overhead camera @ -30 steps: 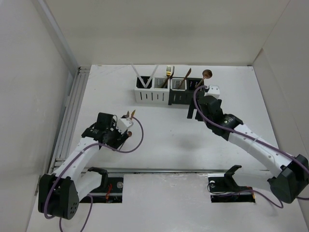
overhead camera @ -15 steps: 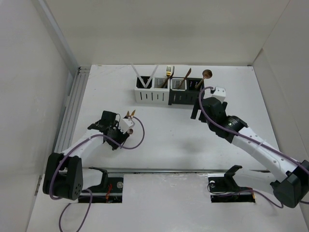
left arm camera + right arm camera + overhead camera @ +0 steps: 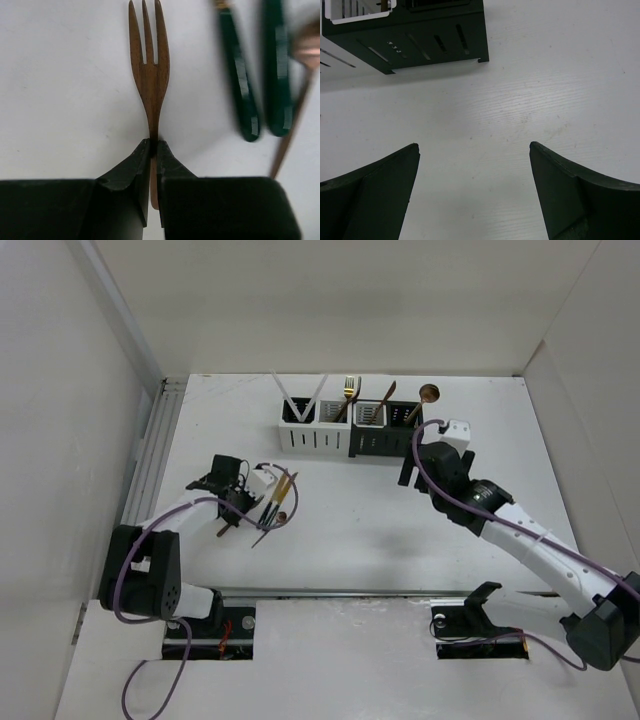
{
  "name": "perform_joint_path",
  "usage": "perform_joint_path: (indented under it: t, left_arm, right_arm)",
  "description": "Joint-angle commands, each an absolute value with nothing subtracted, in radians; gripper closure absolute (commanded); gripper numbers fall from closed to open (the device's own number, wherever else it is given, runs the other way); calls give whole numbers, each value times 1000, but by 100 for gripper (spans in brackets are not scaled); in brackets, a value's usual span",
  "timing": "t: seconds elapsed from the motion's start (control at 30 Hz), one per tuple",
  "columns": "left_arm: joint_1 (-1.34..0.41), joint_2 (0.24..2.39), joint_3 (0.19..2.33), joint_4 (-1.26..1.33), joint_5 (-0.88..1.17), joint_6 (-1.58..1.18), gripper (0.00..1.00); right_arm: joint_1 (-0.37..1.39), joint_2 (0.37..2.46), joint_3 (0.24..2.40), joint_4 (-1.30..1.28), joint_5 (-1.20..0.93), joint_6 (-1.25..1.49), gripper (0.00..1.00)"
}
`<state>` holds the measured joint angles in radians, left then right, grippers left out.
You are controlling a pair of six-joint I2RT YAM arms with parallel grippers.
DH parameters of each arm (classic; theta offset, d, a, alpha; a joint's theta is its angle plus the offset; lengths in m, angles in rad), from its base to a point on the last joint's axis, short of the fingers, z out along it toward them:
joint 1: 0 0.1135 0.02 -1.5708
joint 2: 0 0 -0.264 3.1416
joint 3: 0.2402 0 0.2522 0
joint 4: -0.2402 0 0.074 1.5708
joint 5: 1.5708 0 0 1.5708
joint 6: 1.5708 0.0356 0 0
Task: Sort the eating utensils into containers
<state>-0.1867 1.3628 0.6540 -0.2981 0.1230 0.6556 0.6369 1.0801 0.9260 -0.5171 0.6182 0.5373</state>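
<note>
White table (image 3: 60, 90), fork (image 3: 149, 75) in left gripper (image 3: 154, 146)

Left arm (image 3: 175, 518) & right arm (image 3: 540, 545) showing white shell links w/ black joints, purple cables (image 3: 412, 452) trailing along both. White cam blocks (image 3: 458, 432) sitting at wrists. Left gripper (image 3: 152, 145) fingers (image 3: 125, 175) looking matte black, wedge-tipped; right gripper (image 3: 474, 147) fingers dark, broad, tapering

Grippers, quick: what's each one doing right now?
Left gripper: shut on the brown fork, at its handle.
Right gripper: open, holding nothing.

Copper fork (image 3: 149, 75), blk fingers (image 3: 126, 176)
</note>
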Motion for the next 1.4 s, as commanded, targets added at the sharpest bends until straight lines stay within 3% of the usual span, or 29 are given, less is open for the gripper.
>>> perform_joint_path:
  t: [0.0, 0.13, 0.3, 0.53, 0.67, 0.8, 0.97, 1.17, 1.37]
  left_arm:
    - [-160, 1459, 664, -305, 110, 623, 100]
    - [-146, 1515, 739, -267, 54, 604, 100]
    - [-126, 1546, 992, -288, 12, 479, 100]
    - [-138, 1491, 1380, -206, 238, 259, 100]
    - [-254, 1491, 1420, 55, 256, 210, 100]
    - [-366, 1630, 1446, 374, 287, 187, 100]
    - [-429, 1834, 1598, 475, 353, 40, 100]
    - [-439, 1965, 1548, 661, 362, 32, 100]
    - [-411, 1988, 1496, 670, 483, -31, 100]
  right_arm:
    - [647, 1101, 971, -505, 655, 505, 5]
    - [647, 1124, 992, -483, 664, 477, 5]
    - [632, 1166, 1025, -421, 673, 442, 3]
    - [471, 1177, 1025, -243, 465, 382, 3]
    - [428, 1221, 1069, -233, 443, 325, 3]
    - [396, 1275, 1127, -274, 453, 296, 3]
    - [387, 1285, 1180, -324, 488, 296, 3]
    - [367, 1264, 1200, -386, 535, 296, 3]
    - [367, 1253, 1230, -419, 558, 296, 3]
